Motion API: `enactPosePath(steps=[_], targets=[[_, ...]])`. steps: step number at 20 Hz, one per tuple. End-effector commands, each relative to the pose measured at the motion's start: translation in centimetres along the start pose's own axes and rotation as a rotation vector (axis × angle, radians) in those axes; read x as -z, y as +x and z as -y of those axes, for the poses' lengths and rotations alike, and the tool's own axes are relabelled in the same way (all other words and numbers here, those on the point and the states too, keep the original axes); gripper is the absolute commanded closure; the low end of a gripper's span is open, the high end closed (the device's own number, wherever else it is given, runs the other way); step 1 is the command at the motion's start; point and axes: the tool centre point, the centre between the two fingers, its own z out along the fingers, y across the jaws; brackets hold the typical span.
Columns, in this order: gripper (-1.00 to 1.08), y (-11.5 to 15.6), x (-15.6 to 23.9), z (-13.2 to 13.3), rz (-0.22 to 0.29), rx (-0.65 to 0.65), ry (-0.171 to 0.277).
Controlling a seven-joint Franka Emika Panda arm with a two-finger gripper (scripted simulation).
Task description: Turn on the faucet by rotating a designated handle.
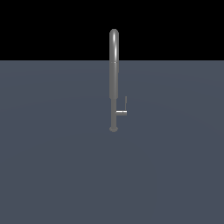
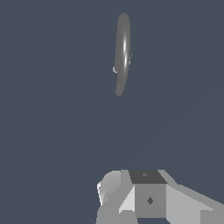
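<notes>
Exterior view: one faucet, a tall, slim grey metal gooseneck, is standing upright on a flat blue-grey worktop, its arched top rising against the black background, its stem thinning toward a small round base. One handle, a small grey L-shaped lever, is projecting from the lower stem toward the exterior view's right, a thin upright rod rising at its tip, just beside the pipe. Neither arm nor pincer is appearing here. Wrist view: the faucet is showing foreshortened from above, well apart from the camera; the handle is too small to resolve. Grey housing of the pincer is filling the near edge; whether it is open or closed cannot be told
</notes>
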Motion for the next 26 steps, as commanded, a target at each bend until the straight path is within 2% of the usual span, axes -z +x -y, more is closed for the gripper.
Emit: enactPosePath(steps=[1,7,13,19,26], targets=[[1.08,0.0,0.0,0.0,0.0,0.0,0.0],[1.08,0.5,-0.1,0.0,0.012,-0.012,0.012],[1.08,2.0,-0.4,0.0,0.049,-0.049,0.048],[1.08,4.5,-1.0,-0.1,0.111,-0.113,0.109],[1.08,8.4,-2.4,-0.5,0.21,-0.214,0.207]])
